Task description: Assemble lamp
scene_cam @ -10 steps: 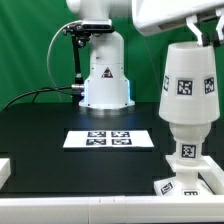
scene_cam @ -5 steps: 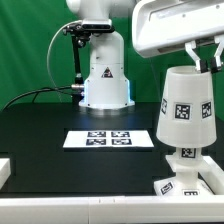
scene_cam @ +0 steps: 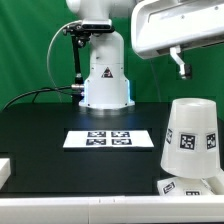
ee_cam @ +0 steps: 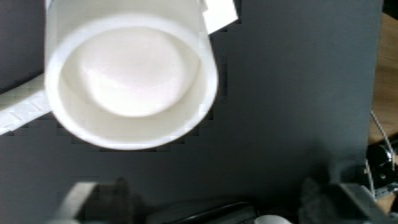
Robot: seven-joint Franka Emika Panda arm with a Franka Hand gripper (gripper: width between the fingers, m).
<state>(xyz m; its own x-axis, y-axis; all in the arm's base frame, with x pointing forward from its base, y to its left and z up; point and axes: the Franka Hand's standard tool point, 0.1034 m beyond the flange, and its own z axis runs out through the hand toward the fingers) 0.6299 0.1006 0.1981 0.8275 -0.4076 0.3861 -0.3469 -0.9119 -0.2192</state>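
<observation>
Descending since half a second ago, gripper (scene_cam: 181, 64) is hanging spread and empty above | shade (scene_cam: 191, 138) now dropped lower, sitting over base (scene_cam: 189, 186), slightly tilted, long axis near vertical, open narrow end upward.

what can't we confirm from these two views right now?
- Bulb: mostly hidden by the shade in both views.
- Base: mostly covered by the shade, cut off at the exterior view's edge.
- Gripper: one finger visible in the exterior view; blurred in the wrist view, so its state is unclear.

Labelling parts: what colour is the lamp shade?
Matte white shade with black-and-white square tags; exterior view.
</observation>
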